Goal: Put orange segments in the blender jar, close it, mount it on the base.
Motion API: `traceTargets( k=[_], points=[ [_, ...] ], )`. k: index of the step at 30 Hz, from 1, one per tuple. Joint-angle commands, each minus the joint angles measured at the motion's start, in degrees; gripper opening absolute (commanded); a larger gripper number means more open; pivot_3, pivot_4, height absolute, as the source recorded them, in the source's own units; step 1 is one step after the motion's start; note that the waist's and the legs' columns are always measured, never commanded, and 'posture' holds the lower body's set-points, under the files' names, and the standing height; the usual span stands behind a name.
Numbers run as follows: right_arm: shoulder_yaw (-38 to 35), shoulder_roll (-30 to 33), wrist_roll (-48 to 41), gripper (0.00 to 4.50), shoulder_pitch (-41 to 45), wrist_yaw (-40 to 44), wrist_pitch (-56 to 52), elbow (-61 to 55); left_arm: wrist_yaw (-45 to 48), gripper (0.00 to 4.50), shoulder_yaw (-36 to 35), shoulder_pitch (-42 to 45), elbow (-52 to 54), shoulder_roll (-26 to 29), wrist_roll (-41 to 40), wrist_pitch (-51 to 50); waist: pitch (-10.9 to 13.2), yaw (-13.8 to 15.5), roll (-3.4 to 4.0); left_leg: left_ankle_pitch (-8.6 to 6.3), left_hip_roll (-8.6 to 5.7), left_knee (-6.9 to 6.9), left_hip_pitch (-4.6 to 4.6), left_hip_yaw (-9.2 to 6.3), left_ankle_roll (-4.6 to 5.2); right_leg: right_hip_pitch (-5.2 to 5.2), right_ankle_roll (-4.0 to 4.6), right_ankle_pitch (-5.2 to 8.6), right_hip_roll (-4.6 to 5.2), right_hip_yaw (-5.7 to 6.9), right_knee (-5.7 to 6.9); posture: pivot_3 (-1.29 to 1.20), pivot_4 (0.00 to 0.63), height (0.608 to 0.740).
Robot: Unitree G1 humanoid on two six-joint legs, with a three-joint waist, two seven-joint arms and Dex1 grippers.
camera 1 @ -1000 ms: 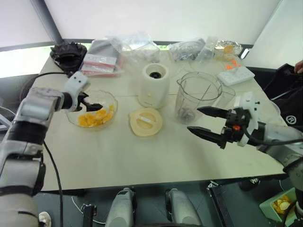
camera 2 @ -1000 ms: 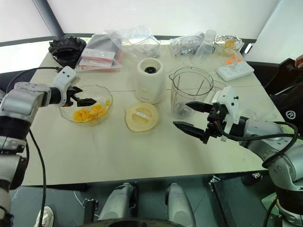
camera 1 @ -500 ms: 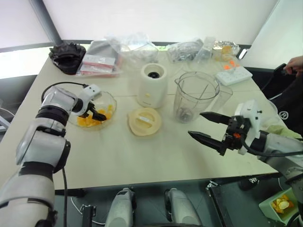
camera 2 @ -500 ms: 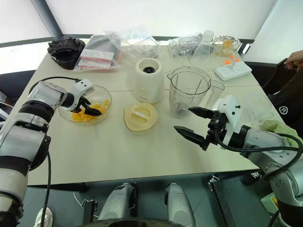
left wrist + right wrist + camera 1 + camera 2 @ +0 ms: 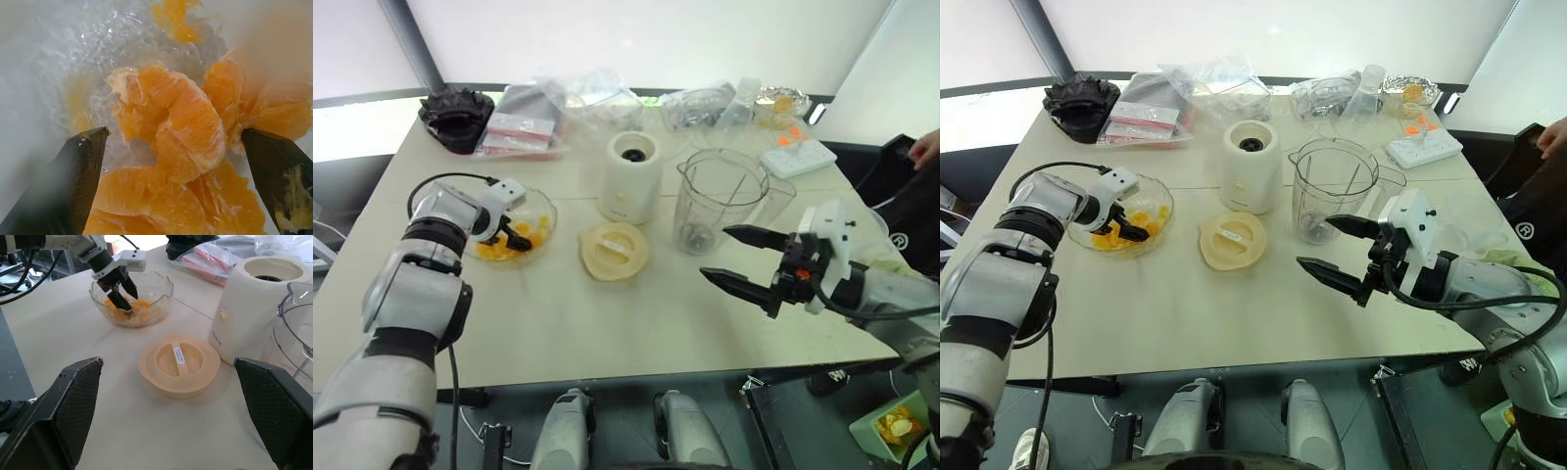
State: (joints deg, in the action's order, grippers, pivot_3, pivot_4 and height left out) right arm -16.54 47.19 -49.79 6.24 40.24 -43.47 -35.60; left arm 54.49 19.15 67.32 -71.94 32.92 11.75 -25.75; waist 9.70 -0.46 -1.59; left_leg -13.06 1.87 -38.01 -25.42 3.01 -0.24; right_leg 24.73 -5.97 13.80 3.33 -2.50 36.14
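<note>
Left gripper (image 5: 122, 296) is down in the bowl (image 5: 161, 290), fingers spread around the segments (image 5: 166, 132), none pinched. Right gripper (image 5: 742, 259) hangs wide open, empty, jar (image 5: 720, 201) just beyond it.

Bright backlit daylight, soft shadows, blurred wrist close-up

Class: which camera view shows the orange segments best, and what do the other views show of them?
The left wrist view: the orange segments appear close up between the left gripper's open jaws. The eye views and the right wrist view show them small in the glass bowl.
</note>
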Motion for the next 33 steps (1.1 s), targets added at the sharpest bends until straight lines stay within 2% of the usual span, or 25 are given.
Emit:
traceTargets(
  k=[1,12,33],
  points=[
    [-0.4,0.9,-0.1,4.48,1.0,0.6,0.5,-0.2,-1.7,4.50,-1.5,0.6,-0.6,-0.5,0.8,0.5,0.0,0.0,0.00,0.00,0.00,0.00,0.00,0.00,0.00,-0.01,0.00,0.00,0.00,0.00,0.00,0.00,0.150,0.740],
    [0.1,0.5,0.8,4.48,1.2,0.2,0.9,-0.4,-5.0,4.50,-2.3,1.8,-1.9,-0.6,2.3,1.5,0.0,-0.1,0.00,0.00,-0.01,-0.01,0.01,0.00,0.00,-0.02,-0.09,-0.05,-0.01,0.01,0.01,0.00,0.150,0.740],
    [-0.5,0.5,1.5,4.48,-0.1,-1.5,0.7,-1.7,-9.0,4.50,-3.1,-0.7,-3.8,-4.4,4.3,3.6,0.0,0.0,0.00,0.00,-0.03,-0.08,0.04,-0.01,0.00,-0.08,-0.29,-0.17,-0.01,0.00,0.03,0.00,0.150,0.740]
  ],
)
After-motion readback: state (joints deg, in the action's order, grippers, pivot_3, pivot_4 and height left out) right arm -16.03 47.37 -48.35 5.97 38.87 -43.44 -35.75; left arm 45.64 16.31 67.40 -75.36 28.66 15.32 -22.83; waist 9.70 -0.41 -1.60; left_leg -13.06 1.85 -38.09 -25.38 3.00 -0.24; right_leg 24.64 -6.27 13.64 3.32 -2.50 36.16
